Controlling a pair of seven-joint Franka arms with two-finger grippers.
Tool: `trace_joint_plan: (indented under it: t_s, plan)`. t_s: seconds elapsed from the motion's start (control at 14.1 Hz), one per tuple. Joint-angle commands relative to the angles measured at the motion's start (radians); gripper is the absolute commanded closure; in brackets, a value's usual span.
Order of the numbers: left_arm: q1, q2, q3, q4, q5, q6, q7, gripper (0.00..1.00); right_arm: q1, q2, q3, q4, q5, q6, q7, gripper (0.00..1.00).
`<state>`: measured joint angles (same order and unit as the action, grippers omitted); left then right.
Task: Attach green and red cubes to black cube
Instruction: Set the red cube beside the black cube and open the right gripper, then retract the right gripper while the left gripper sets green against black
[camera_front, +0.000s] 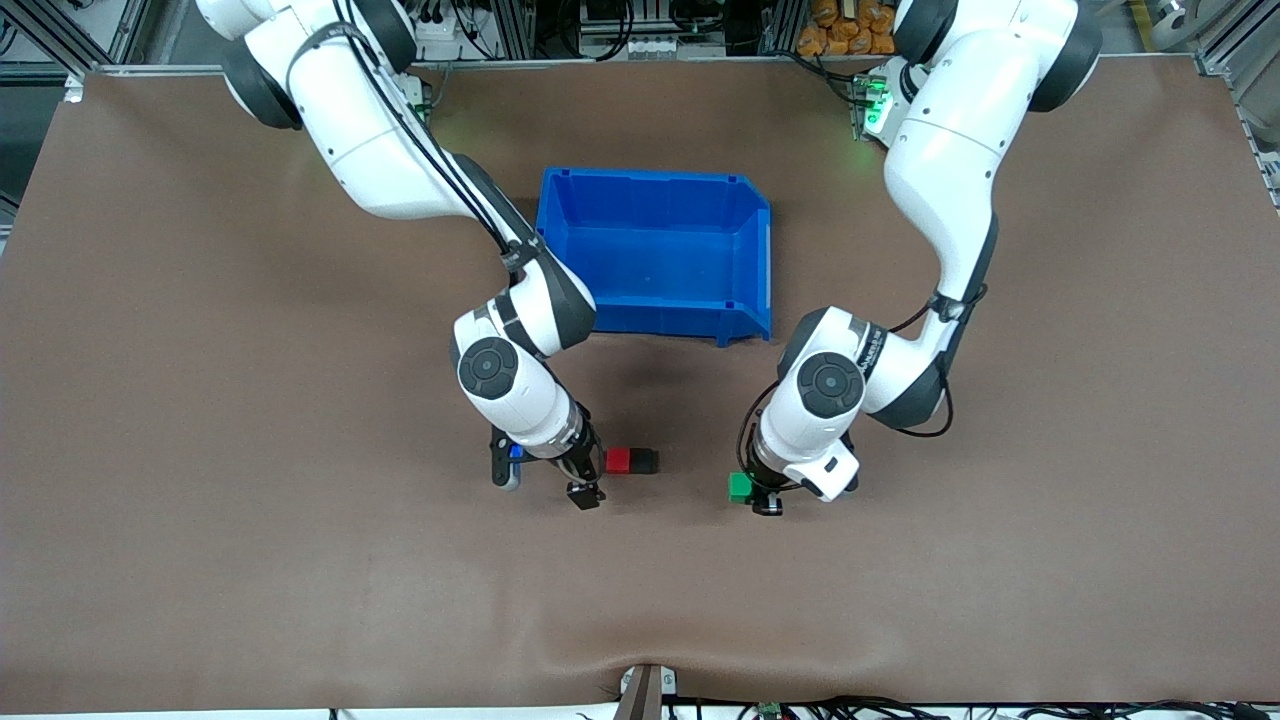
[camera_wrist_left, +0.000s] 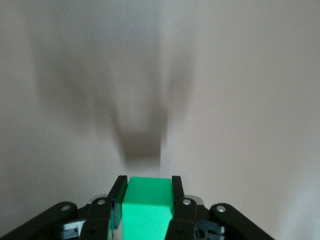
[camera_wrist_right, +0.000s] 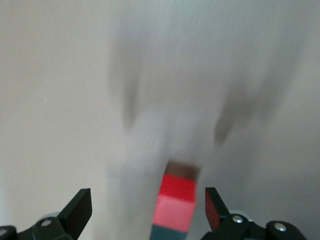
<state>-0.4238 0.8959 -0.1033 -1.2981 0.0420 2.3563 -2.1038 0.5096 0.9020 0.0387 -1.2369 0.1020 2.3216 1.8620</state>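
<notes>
The red cube (camera_front: 618, 460) lies on the brown mat, joined side by side to the black cube (camera_front: 645, 461). My right gripper (camera_front: 582, 489) hovers open right beside the red cube, toward the right arm's end. In the right wrist view the red cube (camera_wrist_right: 175, 201) sits between the open fingers (camera_wrist_right: 79, 209), close to one of them, with the dark cube (camera_wrist_right: 167, 234) at the frame's edge. My left gripper (camera_front: 762, 497) is shut on the green cube (camera_front: 740, 487), low over the mat, apart from the black cube, toward the left arm's end. In the left wrist view the green cube (camera_wrist_left: 148, 206) fills the gap between the fingers.
An empty blue bin (camera_front: 650, 178) stands on the mat farther from the front camera than the cubes, between the two arms. A small clamp (camera_front: 645, 690) sits at the mat's near edge.
</notes>
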Motion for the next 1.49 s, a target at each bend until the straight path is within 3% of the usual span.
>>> trace_joint_plan:
  t_s: [0.0, 0.14, 0.36, 0.5, 0.92, 1.42]
  plan:
    - [-0.021, 0.041, -0.013, 0.054, -0.053, -0.023, -0.01, 1.0, -0.032, -0.072, -0.017, 0.049, -0.059, -0.225, 0.002, 0.0]
    - [-0.041, 0.057, -0.013, 0.074, -0.082, -0.022, -0.01, 1.0, -0.028, -0.092, -0.078, 0.106, -0.076, -0.341, 0.0, 0.0]
    - [-0.072, 0.095, -0.015, 0.115, -0.097, -0.022, -0.01, 1.0, -0.037, -0.185, -0.138, 0.12, -0.073, -0.367, -0.067, 0.0]
    - [-0.087, 0.097, -0.01, 0.114, -0.106, -0.022, -0.019, 1.0, -0.095, -0.279, -0.134, 0.094, -0.065, -0.413, -0.288, 0.0]
    - [-0.113, 0.116, -0.001, 0.114, -0.129, -0.022, -0.031, 1.0, -0.294, -0.484, -0.118, 0.063, -0.058, -0.724, -0.939, 0.0]
    - [-0.128, 0.135, 0.007, 0.117, -0.129, 0.029, -0.033, 1.0, -0.46, -0.72, -0.12, -0.033, -0.065, -0.95, -1.69, 0.0]
